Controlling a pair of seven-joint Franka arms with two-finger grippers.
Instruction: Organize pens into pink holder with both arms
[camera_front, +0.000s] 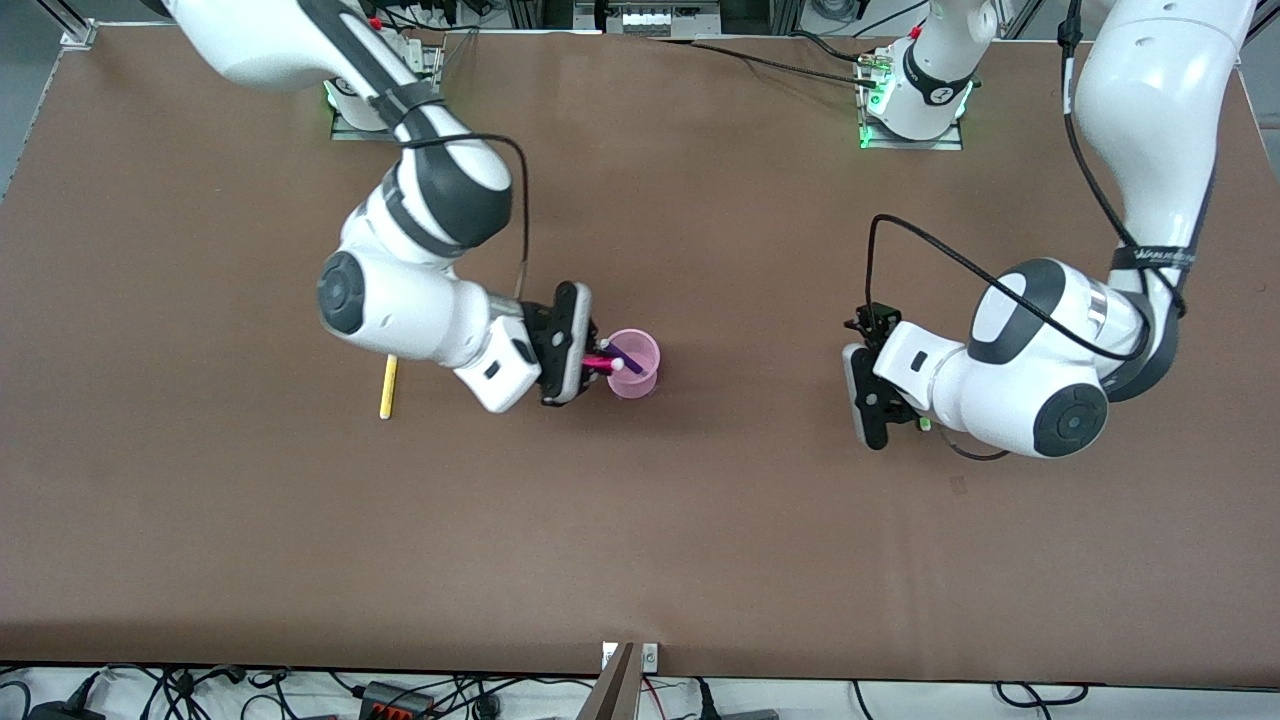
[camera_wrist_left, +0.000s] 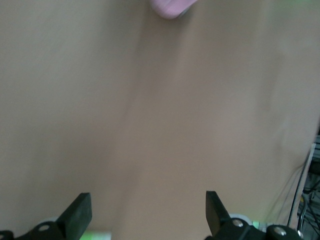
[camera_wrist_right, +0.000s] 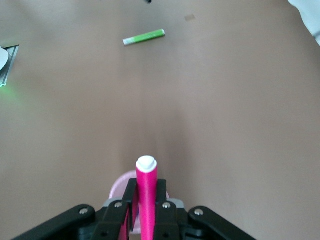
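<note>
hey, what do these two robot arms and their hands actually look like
Both arms are glossy white with rounded segments and dark grey to black bands and round caps at the joints. A black cable loops loosely along each, and the left arm wears a black strap with pale lettering. The right hand and left hand have white wrist blocks and flat black two-finger hardware. Green lights glow at both bases.

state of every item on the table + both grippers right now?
magenta pen: clamped in the right gripper, over the cup.
purple pen: in the cup, leaning on its rim.
yellow pen: lying flat on the table by the right arm.
green pen: lying flat on the table, under the left arm.
pink cup: upright.
right gripper: shut on the magenta pen.
left gripper: open, empty, moving.
</note>
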